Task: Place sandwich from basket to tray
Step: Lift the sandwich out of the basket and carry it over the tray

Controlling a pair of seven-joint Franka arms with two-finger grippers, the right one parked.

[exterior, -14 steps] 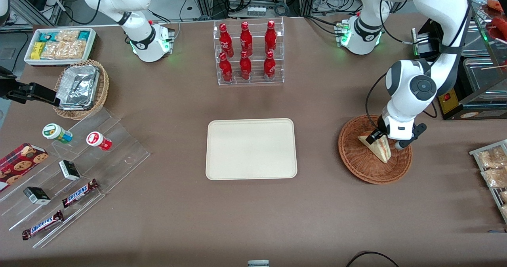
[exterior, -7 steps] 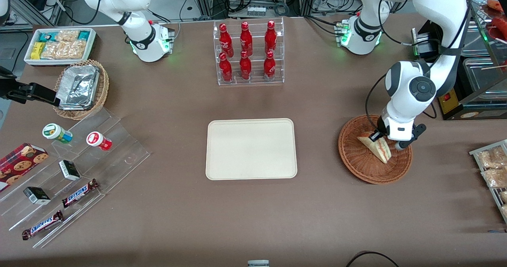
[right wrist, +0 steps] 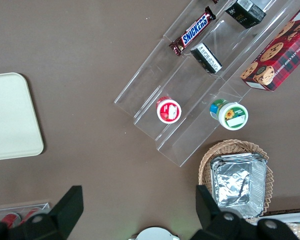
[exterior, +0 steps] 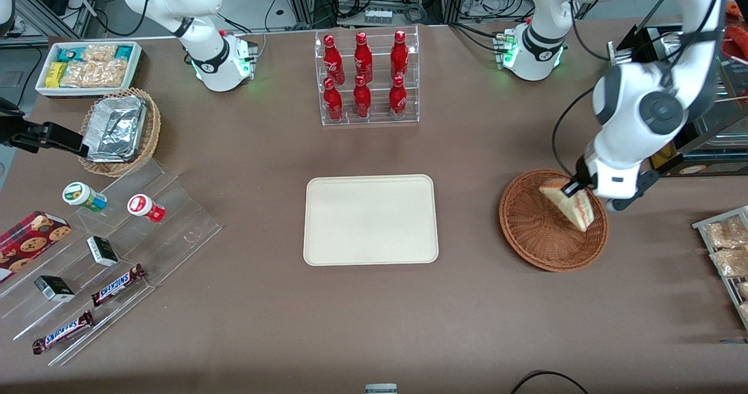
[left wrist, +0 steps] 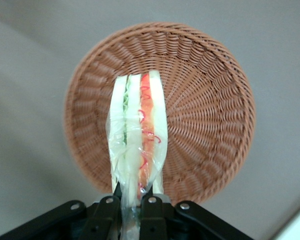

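Above the basket (exterior: 552,221) | gripper (exterior: 570,188) clamped on the sandwich (exterior: 571,205), which has risen clear of the weave since a second ago | lift under way, carry pending | tray (exterior: 370,219) well apart, toward the parked arm's end.

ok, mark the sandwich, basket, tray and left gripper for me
sandwich (left wrist: 138,131): left wrist view, cut edge showing the filling.
basket (exterior: 534,239): front view, woven floor.
tray (exterior: 370,219): front view, bare middle.
gripper (left wrist: 132,204): left wrist view, between the fingertips, shut on the sandwich above the basket.
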